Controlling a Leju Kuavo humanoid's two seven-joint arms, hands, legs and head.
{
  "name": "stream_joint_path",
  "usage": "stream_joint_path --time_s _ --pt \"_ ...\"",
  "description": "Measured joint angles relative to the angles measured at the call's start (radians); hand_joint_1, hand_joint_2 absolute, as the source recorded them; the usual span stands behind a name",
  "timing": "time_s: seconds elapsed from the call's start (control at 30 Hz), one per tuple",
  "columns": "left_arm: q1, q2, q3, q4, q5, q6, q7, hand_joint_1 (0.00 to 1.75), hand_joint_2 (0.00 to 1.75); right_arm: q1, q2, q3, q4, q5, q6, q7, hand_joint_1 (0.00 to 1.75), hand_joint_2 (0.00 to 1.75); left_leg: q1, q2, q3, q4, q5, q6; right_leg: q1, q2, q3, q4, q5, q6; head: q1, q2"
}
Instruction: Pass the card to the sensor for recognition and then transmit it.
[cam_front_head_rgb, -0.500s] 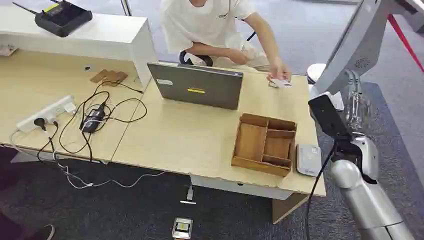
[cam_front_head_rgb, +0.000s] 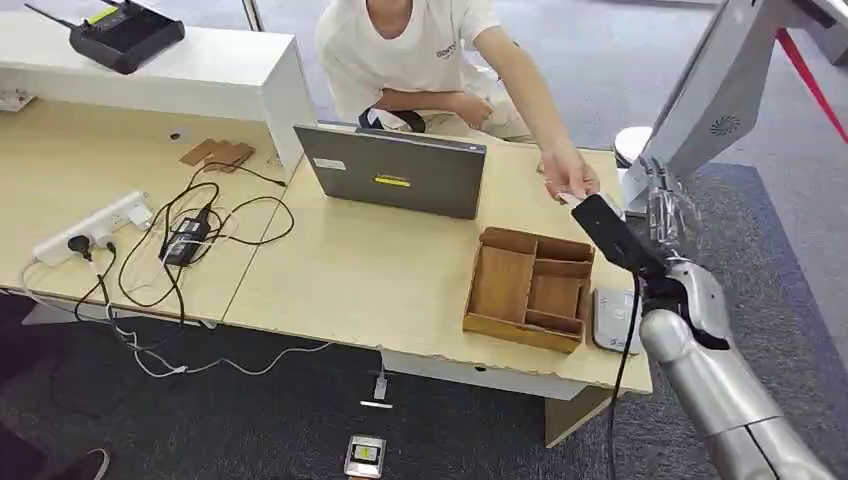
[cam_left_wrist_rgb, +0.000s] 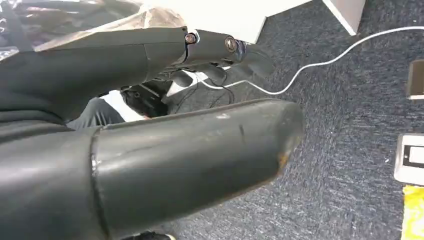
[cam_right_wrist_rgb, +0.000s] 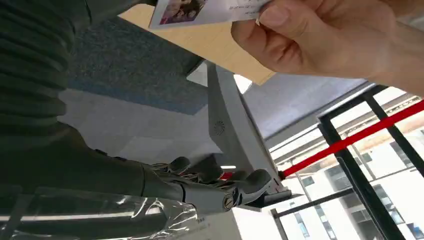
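Handover step: person's hand (cam_right_wrist_rgb: 330, 40) holds card (cam_right_wrist_rgb: 205, 10) just beside right hand (cam_front_head_rgb: 668, 212), fingers apart, holding nothing; next, pinch card. Left hand (cam_left_wrist_rgb: 150, 115) holds nothing, fingers apart

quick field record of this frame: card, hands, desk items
card: held by a person's hand, offered toward the right hand
right hand: raised at the desk's far right corner, fingers apart, holding nothing
left hand: hanging low over the carpet, holding nothing
tray: wooden, compartments look empty, near right desk edge
sensor: grey pad beside the tray, nothing on it
laptop: open, facing the person
stage: card not yet taken
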Motion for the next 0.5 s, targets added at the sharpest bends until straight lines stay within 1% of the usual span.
stream_joint_path --time_s 0.27,0.4,0.43,0.5 --pt "0.003 0.000 0.017 0.000 -0.021 0.000 0.000 0.00 0.00 -0.005 0.011 0.025 0.085 -0.012 -0.020 -0.003 0.00 1.75 0.000 0.000 0.000 0.000 0.000 0.000 0.000 0.000 -0.001 0.000 0.000 0.000 0.000 0.000" --pt "0.006 0.000 0.026 0.001 -0.035 0.000 -0.002 0.00 0.00 -0.005 0.013 0.034 0.103 -0.019 -0.040 -0.007 0.00 1.75 0.000 0.000 0.000 0.000 0.000 0.000 0.000 0.000 -0.001 0.000 0.000 0.000 0.000 0.000" --pt "0.008 0.000 0.032 0.001 -0.039 0.000 -0.003 0.00 0.00 -0.006 0.014 0.034 0.109 -0.023 -0.057 -0.013 0.05 1.75 0.000 0.000 0.000 0.000 0.000 0.000 0.000 0.000 -0.001 0.000 0.000 0.000 0.000 0.000" --pt "0.010 0.000 0.036 0.001 -0.041 0.000 -0.005 0.00 0.00 -0.006 0.016 0.034 0.115 -0.030 -0.072 -0.016 0.02 1.75 0.000 0.000 0.000 0.000 0.000 0.000 0.000 0.000 -0.001 0.000 0.000 0.000 0.000 0.000"
